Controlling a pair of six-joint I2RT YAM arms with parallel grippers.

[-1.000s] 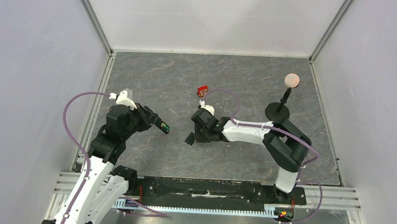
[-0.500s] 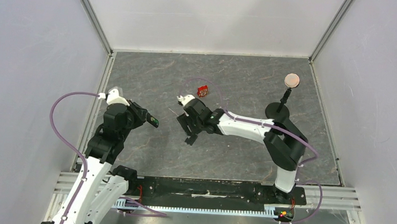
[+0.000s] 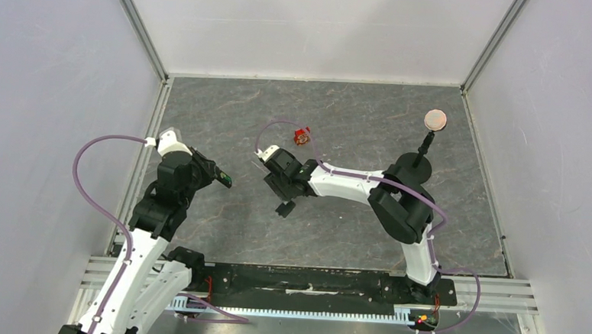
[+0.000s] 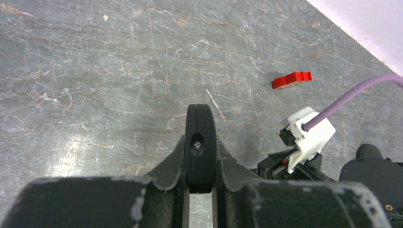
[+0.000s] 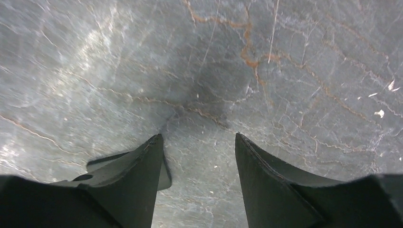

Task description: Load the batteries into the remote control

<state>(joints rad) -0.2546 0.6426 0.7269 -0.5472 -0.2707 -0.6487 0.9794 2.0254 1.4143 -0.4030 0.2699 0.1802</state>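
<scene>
My left gripper (image 3: pixel 217 177) (image 4: pixel 200 141) is shut on the remote control (image 3: pixel 223 180) (image 4: pixel 199 121). The remote is a slim black bar, seen end-on between the fingers in the left wrist view and held above the table. A bright green bit (image 3: pixel 227 183) shows at its outer end in the top view and looks like one of the batteries. My right gripper (image 3: pixel 278 189) (image 5: pixel 197 135) hangs open just over the bare stone surface, a short way right of the remote, with nothing between its fingers. No other battery shows.
A small flat black piece (image 3: pixel 284 208) (image 5: pixel 165 175) lies on the table beside my right gripper's left finger. A red-and-white box (image 3: pixel 302 135) (image 4: pixel 291 80) sits further back. A black stand with a tan disc (image 3: pixel 434 119) is at the right. White walls enclose the table.
My right gripper has moved slightly back, away from the flat black piece, and its jaws have opened. My left gripper has drawn back to the left with the remote.
</scene>
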